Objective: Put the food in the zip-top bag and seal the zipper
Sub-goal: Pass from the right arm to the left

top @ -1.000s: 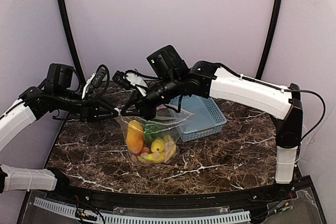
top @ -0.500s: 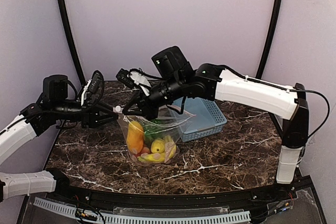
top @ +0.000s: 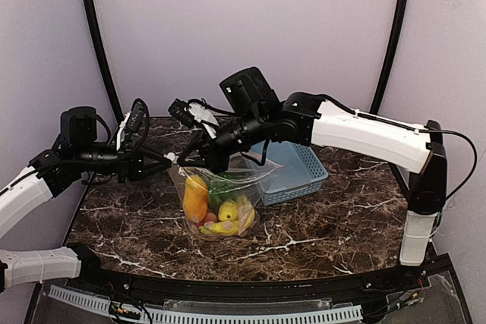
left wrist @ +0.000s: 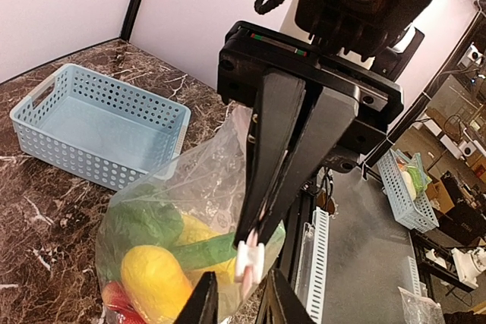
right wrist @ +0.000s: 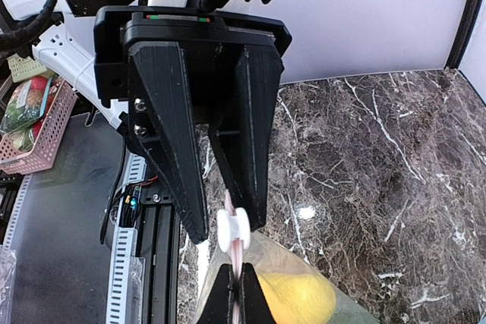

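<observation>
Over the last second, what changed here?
Left hand drew back to its left, off the right hand, and now straddles the white zipper slider; grip unclear. Right arm shifted slightly right, its hand still shut on the zipper. Zip-top bag, food and blue basket stayed put.

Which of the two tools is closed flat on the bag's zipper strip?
The right tool: its fingers meet on the zipper, while the left tool has its fingers apart, one on either side of the white slider.

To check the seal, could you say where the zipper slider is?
Top view, left-centre: slider at the bag's top corner, between left gripper and right gripper.
</observation>
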